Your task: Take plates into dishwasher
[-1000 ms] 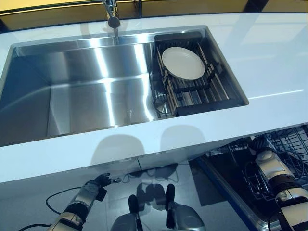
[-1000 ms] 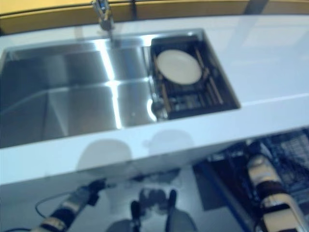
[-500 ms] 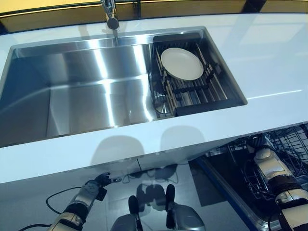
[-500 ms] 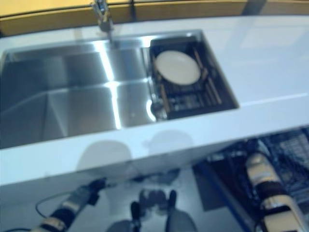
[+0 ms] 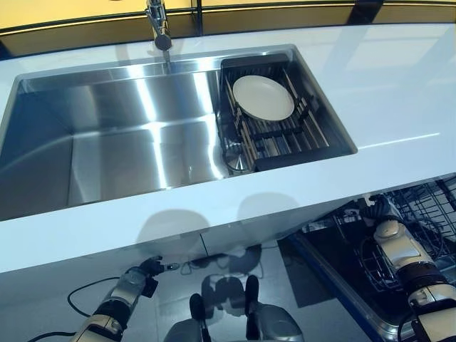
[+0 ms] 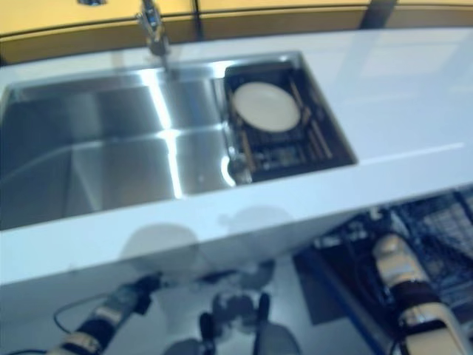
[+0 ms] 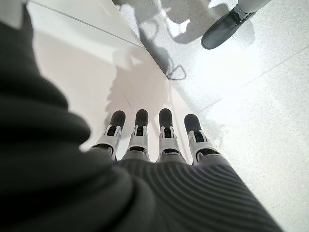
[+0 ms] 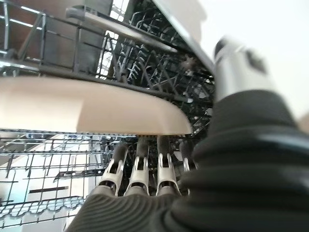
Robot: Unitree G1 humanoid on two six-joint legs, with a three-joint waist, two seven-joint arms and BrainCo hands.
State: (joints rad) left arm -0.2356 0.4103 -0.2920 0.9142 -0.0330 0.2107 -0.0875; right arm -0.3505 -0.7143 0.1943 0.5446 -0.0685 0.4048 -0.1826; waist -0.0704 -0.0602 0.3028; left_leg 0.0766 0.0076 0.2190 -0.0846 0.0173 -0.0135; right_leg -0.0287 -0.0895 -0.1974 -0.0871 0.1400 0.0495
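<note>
One plate (image 8: 87, 108) lies across the right hand (image 8: 140, 169) fingers.

The white worktop (image 5: 399, 85) holds a steel sink (image 5: 107, 142). A dark rack (image 5: 274, 125) sits in the sink, carrying one plate (image 5: 263, 97).

Sink (image 5: 107, 142) is showing bright steel with white glare streaks. Counter (image 5: 399, 92) is reading pale blue-white. Rack (image 5: 274, 135) in the sink is looking black with pale slats; the plate (image 5: 263, 97) on it is showing cream-white, plain, no pattern. Wall strip behind the tap (image 5: 159, 25) is appearing yellow. Dishwasher basket (image 8: 53, 145) is showing dark wire grid. Second plate (image 8: 87, 111) in the right wrist view is reading cream. Floor (image 7: 260, 87) is looking light grey, speckled. Shoe (image 7: 223, 30) is showing dark grey.
</note>
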